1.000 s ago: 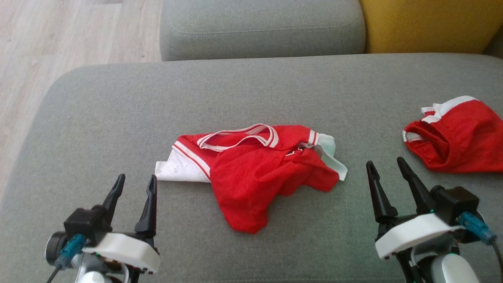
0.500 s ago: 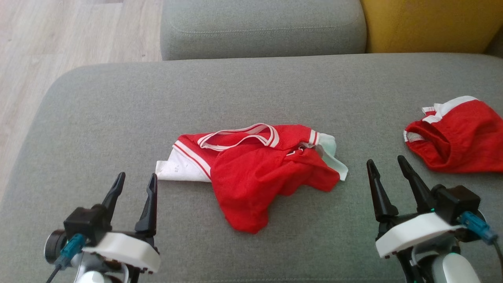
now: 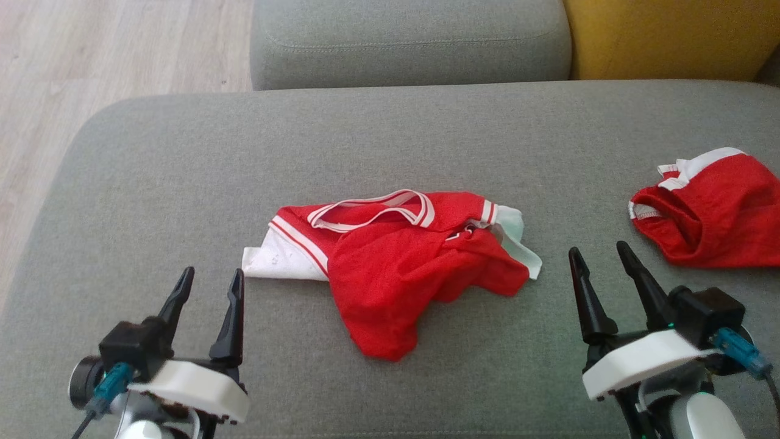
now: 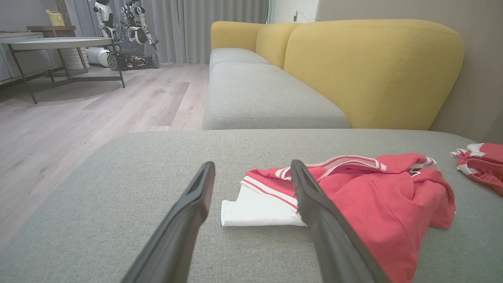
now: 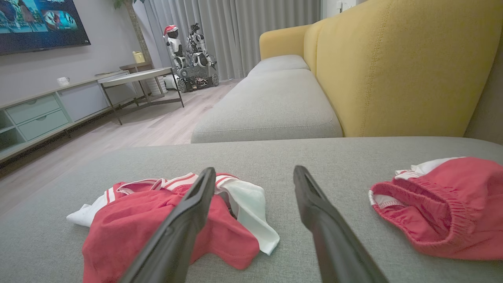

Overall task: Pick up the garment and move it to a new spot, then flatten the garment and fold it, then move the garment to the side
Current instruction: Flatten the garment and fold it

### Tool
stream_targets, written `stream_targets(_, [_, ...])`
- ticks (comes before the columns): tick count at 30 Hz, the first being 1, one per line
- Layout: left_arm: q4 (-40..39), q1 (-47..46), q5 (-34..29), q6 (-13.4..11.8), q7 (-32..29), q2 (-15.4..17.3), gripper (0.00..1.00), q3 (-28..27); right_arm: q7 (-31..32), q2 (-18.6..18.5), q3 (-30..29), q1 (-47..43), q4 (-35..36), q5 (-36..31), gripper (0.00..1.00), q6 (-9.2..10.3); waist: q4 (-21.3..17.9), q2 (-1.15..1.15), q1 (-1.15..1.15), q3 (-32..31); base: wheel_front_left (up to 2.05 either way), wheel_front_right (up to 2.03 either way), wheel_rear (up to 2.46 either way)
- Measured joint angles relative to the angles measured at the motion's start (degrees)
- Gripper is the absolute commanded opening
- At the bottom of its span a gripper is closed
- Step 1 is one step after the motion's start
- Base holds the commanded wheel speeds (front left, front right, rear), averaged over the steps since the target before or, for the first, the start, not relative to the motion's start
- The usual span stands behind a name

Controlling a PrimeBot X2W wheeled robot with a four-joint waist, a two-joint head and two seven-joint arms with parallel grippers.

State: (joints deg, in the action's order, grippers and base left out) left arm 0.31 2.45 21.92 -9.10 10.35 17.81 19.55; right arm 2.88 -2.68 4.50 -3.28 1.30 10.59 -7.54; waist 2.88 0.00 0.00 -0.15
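Left gripper: lower left of the head view, low over the near part of the seat, fingers pointing up the view and leaning slightly right, spread wide with nothing between them. Right gripper: lower right, fingers leaning left, likewise spread and empty. Neither touches cloth. Count: two grippers, two red cloth items, two grey cushions. The garment, a crumpled red top with white trim, lies mid-seat between the grippers and just beyond their tips; a white panel sticks out at its left end and a pale flap at its right. In the left wrist view that white corner shows between the fingers. The shorts (red, white waistband, bunched) lie beyond the right gripper at the right edge of the head view, well apart from the garment. Open room: bare grey fabric left of the garment, beyond it to the far edge, and in the gap between garment and shorts. The seat's left edge is rounded, with wood floor below it; its far edge meets the second cushion, beside a yellow backrest. Farthest, a table and another robot stand by grey curtains.
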Motion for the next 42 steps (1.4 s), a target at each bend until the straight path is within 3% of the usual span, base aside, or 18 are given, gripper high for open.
stream_targets(6, [0.0,-0.2,0.0,-0.1,0.0,0.1,1.0,0.0,0.4,0.0,1.4,0.0,-0.2,0.0,1.0,0.01,0.4,0.0,0.0,0.7,0.0,0.0,0.0])
stream_targets(10, [-0.1,-0.7,0.0,0.0,0.1,0.2,1.0,0.1,1.4,0.0,8.1,0.6,-2.6,0.1,1.0,0.01,0.8,0.0,0.0,1.9,0.0,0.0,0.0])
stream_targets(20, [0.6,-3.6,0.2,0.1,1.4,-0.3,1.0,0.2,1.1,-0.1,24.3,7.1,-16.9,5.4,1.0,0.01,4.3,0.0,0.0,5.1,0.0,0.0,0.0])
stream_targets(28, [2.5,-6.5,0.4,1.1,2.9,-1.9,1.0,0.3,-1.1,-0.4,27.7,15.0,-29.9,8.5,1.0,0.01,7.2,0.0,0.0,7.6,0.0,0.0,0.0])
stream_targets(29, [2.8,-6.5,0.4,1.1,2.9,-1.9,1.0,0.4,-1.4,-0.4,28.2,15.5,-30.5,8.9,0.72,0.01,7.3,0.0,0.0,7.7,0.0,0.0,0.0])
stream_targets(30, [3.1,-6.5,0.4,1.1,3.0,-1.9,1.0,0.3,-1.6,-0.5,28.8,15.8,-30.7,9.5,0.25,0.01,7.3,0.0,0.0,7.8,0.0,0.0,0.0])
stream_targets(31, [3.3,-6.5,0.4,1.1,3.1,-1.9,1.0,0.3,-2.1,-0.5,29.4,16.0,-30.8,10.1,0.0,0.01,7.2,0.0,0.0,7.8,0.0,0.0,0.0])
stream_targets(36, [3.4,-6.5,0.4,1.0,3.4,-1.9,1.0,0.2,-2.9,-0.5,31.7,16.5,-28.6,11.2,0.0,0.01,6.3,0.0,0.0,7.6,0.0,0.0,0.0])
stream_targets(42, [3.4,-6.5,0.4,1.0,3.4,-1.9,1.0,0.0,-2.9,-0.6,31.2,16.4,-19.9,11.0,0.0,0.01,4.2,0.0,0.0,7.0,0.0,0.0,0.0])
